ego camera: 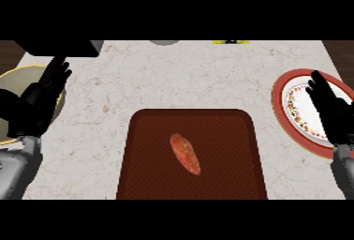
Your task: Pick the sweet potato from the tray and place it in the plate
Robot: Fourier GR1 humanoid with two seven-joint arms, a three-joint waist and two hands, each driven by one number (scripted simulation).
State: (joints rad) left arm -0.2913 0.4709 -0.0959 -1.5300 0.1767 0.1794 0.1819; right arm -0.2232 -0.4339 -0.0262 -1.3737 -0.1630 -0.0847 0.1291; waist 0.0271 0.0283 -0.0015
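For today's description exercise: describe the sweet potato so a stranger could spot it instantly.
Find the dark brown tray in the middle of the pale counter. The sweet potato lies near its centre, slanted: the only thing on the tray, elongated and orange-red.

The pale marble worktop (173, 79) carries a brown tray (149, 164) between the hands, and a red-rimmed plate (282, 101) under the right hand (332, 112).

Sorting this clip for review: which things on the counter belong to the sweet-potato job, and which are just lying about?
Belong to the job:
- sweet potato, lying on the tray
- brown tray
- red-rimmed plate at the right
- right hand, open over the plate
- left hand, open at the left

Lying about:
- yellow-rimmed dish under the left hand
- black object, top left
- grey item and yellow item at the far edge
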